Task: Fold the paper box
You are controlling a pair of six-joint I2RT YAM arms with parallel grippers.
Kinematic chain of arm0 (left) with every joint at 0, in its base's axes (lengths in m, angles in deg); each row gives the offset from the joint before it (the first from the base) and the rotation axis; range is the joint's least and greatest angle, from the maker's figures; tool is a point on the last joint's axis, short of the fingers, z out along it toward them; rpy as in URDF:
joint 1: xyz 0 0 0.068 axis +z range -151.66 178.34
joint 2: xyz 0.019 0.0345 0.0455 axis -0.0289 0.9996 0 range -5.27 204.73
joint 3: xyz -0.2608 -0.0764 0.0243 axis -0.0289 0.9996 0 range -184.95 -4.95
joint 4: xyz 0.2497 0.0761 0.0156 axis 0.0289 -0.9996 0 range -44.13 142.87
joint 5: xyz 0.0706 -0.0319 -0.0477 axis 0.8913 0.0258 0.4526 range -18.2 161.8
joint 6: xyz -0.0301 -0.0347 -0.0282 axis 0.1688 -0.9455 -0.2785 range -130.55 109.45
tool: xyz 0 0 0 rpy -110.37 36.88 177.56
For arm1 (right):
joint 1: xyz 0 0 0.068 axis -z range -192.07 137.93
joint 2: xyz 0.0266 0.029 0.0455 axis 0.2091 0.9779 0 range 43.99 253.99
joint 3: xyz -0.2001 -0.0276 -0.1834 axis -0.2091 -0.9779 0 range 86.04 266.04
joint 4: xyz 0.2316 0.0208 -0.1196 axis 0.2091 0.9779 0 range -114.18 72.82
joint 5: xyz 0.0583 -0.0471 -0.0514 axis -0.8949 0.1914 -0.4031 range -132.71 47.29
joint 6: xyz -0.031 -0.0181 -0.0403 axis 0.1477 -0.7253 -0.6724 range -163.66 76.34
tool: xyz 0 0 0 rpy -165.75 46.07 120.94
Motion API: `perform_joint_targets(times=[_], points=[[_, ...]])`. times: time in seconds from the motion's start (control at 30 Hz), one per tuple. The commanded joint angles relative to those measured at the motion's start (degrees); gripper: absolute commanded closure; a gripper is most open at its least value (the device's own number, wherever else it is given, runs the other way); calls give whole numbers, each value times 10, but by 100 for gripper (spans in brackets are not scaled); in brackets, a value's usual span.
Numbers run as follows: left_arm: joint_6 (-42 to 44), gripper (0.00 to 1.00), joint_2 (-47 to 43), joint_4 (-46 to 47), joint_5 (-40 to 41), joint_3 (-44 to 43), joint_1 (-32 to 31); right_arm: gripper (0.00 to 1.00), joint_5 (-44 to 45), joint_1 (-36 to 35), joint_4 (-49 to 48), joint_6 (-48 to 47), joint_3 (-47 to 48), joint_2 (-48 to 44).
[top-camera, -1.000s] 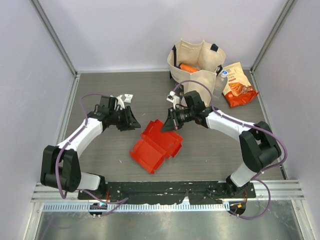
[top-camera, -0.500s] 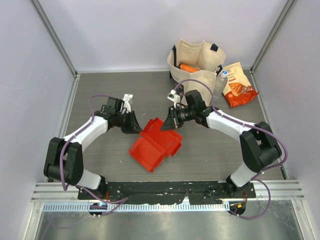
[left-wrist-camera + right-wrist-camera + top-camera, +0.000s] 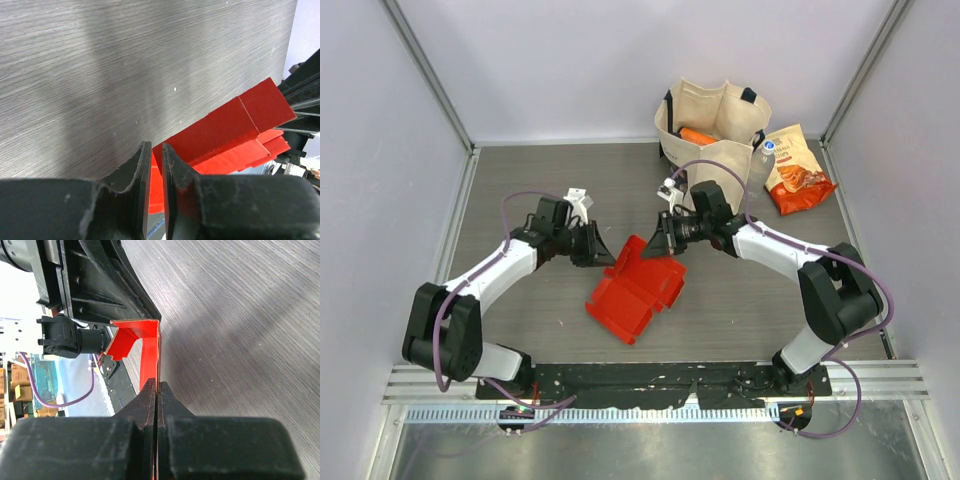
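Paper box [image 3: 635, 290] was mid-worktop [image 3: 520, 180], a bit closer to the near edge than the far edge. It was partly folded, with most of the red card held up at a tilt and its far flap lifted up. My right end effector [image 3: 655, 247] was clamped tight on that raised flap from the right side, card edge pinched between the fingers [image 3: 150, 405], no gap seen. My left end effector [image 3: 603, 252] was at the flap's left edge, narrow, with the fingers [image 3: 142, 170] only slightly apart and red card showing in the slim gap. Both ends were close together over the box's far side. Beige tote bag [image 3: 712, 130] stood near the far edge, with an orange snack bag [image 3: 798, 172] by the far right corner.
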Motion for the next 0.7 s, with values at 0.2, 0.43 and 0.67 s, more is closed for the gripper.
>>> perform_joint_targets(times=[0.2,0.43,0.67], points=[[-77,75,-67,129,26,76,-14,100,145,-11,106,-154,36,-3],[-30,38,-169,166,71,86,-17,100,301,-57,126,-263,31,4],[-49,56,-106,174,41,27,-57,99,337,-80,62,-331,21,5]])
